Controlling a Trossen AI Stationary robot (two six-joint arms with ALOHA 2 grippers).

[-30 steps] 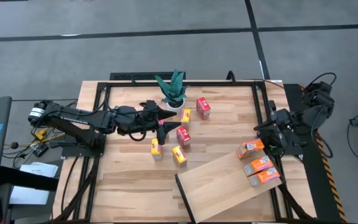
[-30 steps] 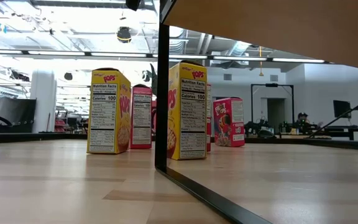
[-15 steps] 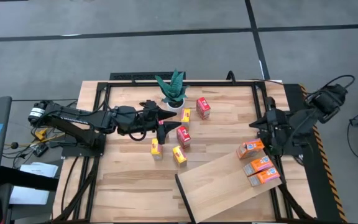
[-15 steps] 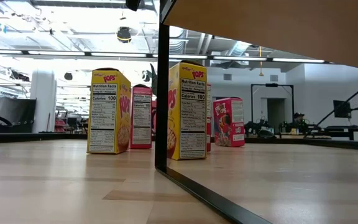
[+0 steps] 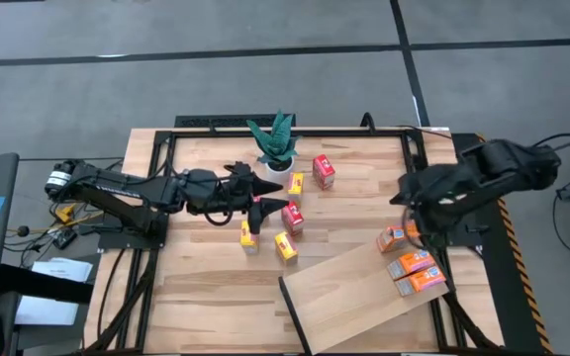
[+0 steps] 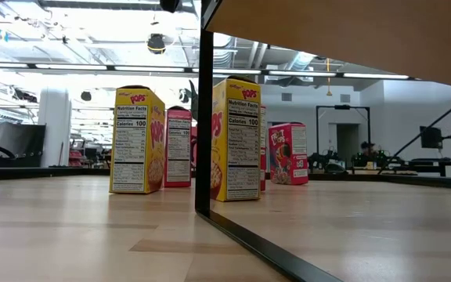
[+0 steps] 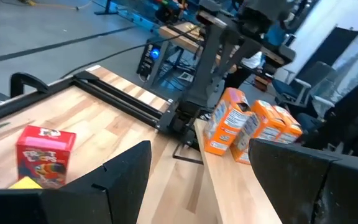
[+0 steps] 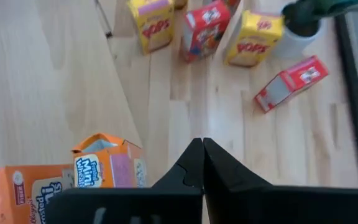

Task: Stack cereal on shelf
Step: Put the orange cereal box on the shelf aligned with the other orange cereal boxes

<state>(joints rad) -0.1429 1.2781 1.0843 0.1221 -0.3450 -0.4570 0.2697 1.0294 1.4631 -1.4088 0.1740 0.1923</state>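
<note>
1. Wooden planks make the tabletop [image 5: 206, 287], with grey floor all around it and a black frame along its edges.
2. The shelf [image 5: 359, 297], a pale board, lies at an angle on the near right part of the tabletop.
3. Three orange boxes [image 5: 411, 264] stand on its right end, close together; I judge these are already placed.
4. Six more cereal boxes are in the middle of the tabletop: three red boxes [image 5: 292, 217], one of them near the plant [image 5: 275, 143], and three yellow boxes [image 5: 285, 246].
5. My left end effector [image 5: 265, 204] is stretched over this middle group, with its fingers partly open, high above the boxes; it touches none of them.
6. My right end effector [image 8: 202, 163] hangs above the tabletop just beside the orange boxes, pointing to the middle group. Its fingers are pressed together and carry nothing.
7. I judge the step in hand is to fetch the next box from the middle.
8. The next move calls for a firm grip on one box, then lifting it straight up so the neighbours do not fall, and carrying it to the free part of the shelf.
</note>
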